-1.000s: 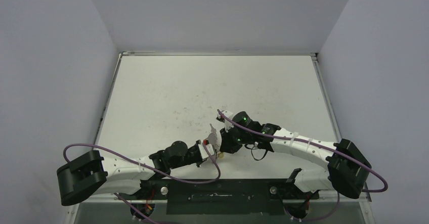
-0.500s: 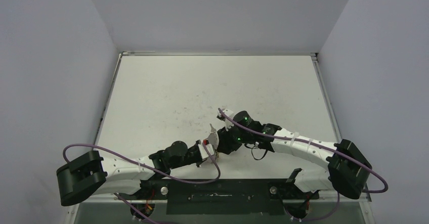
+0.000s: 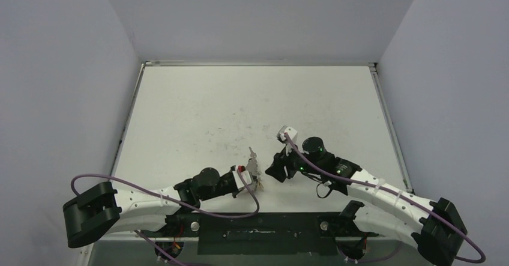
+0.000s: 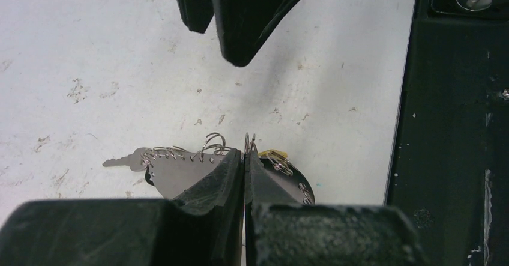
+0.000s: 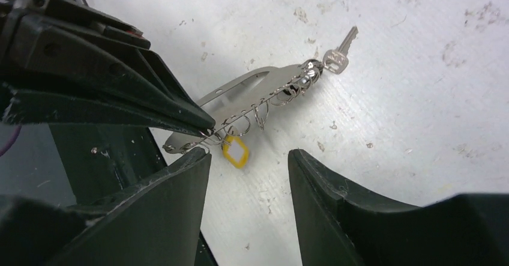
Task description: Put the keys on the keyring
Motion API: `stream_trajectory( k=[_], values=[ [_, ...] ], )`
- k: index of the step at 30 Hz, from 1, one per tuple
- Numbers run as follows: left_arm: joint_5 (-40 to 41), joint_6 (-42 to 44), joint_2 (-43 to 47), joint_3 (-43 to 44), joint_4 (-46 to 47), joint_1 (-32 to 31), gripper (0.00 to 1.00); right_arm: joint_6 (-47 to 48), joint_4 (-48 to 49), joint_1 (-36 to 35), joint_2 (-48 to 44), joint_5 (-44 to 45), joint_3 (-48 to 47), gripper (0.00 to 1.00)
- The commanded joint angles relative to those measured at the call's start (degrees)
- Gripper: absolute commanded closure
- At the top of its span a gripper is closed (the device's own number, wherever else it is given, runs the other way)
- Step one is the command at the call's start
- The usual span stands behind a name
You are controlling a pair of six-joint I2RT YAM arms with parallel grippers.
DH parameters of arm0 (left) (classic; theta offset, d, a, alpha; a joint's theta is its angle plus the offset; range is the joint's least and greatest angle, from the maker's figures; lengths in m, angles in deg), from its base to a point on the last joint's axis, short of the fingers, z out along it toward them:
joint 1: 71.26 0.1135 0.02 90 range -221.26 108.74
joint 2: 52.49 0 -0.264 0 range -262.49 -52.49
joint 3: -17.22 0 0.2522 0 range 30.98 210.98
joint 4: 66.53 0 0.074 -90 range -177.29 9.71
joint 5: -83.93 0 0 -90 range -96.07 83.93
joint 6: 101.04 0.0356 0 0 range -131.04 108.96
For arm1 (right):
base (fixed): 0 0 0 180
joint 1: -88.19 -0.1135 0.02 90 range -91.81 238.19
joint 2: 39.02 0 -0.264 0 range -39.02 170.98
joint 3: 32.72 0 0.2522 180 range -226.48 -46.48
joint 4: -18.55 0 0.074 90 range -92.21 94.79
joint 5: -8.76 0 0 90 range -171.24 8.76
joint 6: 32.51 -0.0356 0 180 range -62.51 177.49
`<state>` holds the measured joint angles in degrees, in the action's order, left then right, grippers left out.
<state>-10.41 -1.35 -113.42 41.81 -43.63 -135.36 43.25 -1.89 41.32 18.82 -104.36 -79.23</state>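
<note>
Clamping keyring (image 4: 174,173), left fingers (image 4: 210,182) clenched; right fingers (image 5: 336,200) spread, empty; key (image 5: 337,56) and yellow tag (image 5: 235,152) hang on keyring.

A: The keyring (image 4: 174,173)?
B: Flat silvery metal, dull sheen. The key (image 5: 340,51) is silvery metal too.
A: The tag (image 5: 235,152)?
B: Yellow, glossy, plastic-looking.
A: The table (image 3: 240,110)?
B: White, matt, scuffed. The left gripper (image 4: 245,158) has black, grainy, matt fingers (image 4: 210,185).
</note>
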Motion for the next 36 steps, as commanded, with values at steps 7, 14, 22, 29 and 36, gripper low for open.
stream_trajectory(
  k=[7,14,22,29,36],
  values=[
    [-0.82,0.63,7.49,-4.09,6.59,-0.33,1.0,7.3,23.03,0.01,-14.18,-2.97,13.78,0.46],
    [-4.27,4.84,16.44,-7.79,6.59,-0.33,1.0,12.01,33.08,-0.6,-12.74,-13.61,17.55,0.46],
    [-4.2,6.0,23.44,-8.63,1.1,-0.33,1.0,15.91,40.79,-2.45,-5.68,-19.06,17.63,0.48],
    [-3.77,5.26,21.87,-8.83,2.41,-0.33,1.0,17.46,41.31,-2.91,-3.04,-19.43,16.58,0.47],
    [-4.59,4.56,17.05,-8.74,6.68,-0.33,1.0,17.62,40.96,-3.74,-2.44,-18.56,16.53,0.48]
  ],
)
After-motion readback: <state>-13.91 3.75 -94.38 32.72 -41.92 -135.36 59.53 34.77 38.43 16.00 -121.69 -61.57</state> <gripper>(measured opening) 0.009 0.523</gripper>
